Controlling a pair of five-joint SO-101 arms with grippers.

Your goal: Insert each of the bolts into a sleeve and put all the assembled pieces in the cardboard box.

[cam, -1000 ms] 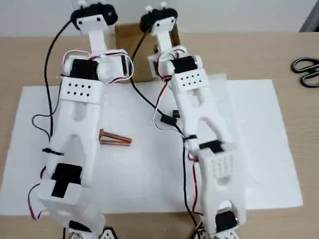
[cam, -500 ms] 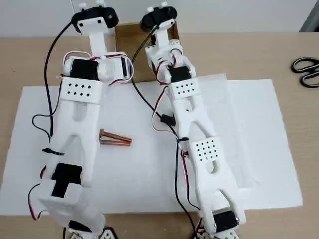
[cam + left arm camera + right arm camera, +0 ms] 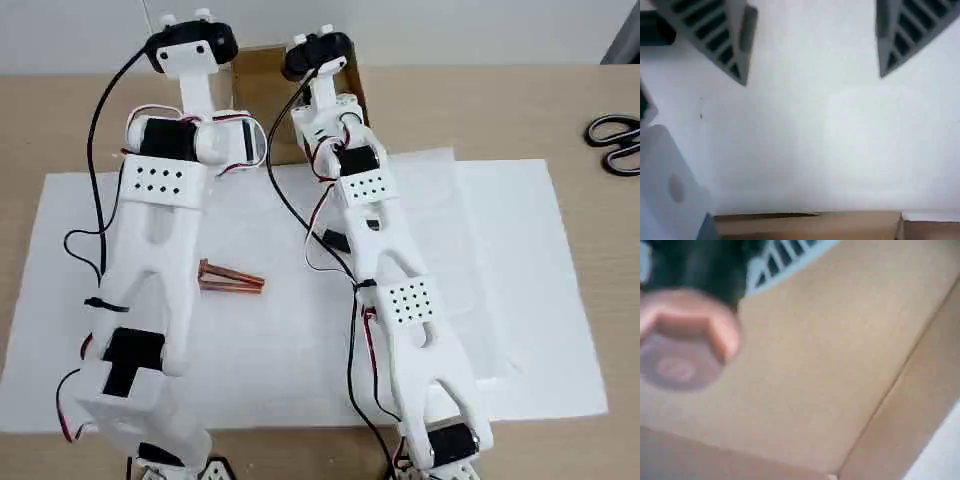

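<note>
Left claw (image 3: 812, 76) is held wide open beside the cardboard box (image 3: 840, 365); a blurry copper piece (image 3: 687, 340) is gripped in the right claw (image 3: 737, 275), right over the box floor.

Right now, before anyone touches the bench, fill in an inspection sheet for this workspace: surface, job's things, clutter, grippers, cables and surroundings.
Surface: white sheet spread on a wooden table.
Job's things: cardboard box at the far edge of the sheet; copper pieces lying on the sheet beside the left arm; one copper piece held over the inside of the box.
Clutter: scissors on the table, off the sheet, at the right.
Grippers: left gripper open and empty over the sheet near the box; right gripper shut on the copper piece above the box.
Cables: black cable looping beside the left arm; more wires run along both arms.
Surroundings: pale wall behind the table.
</note>
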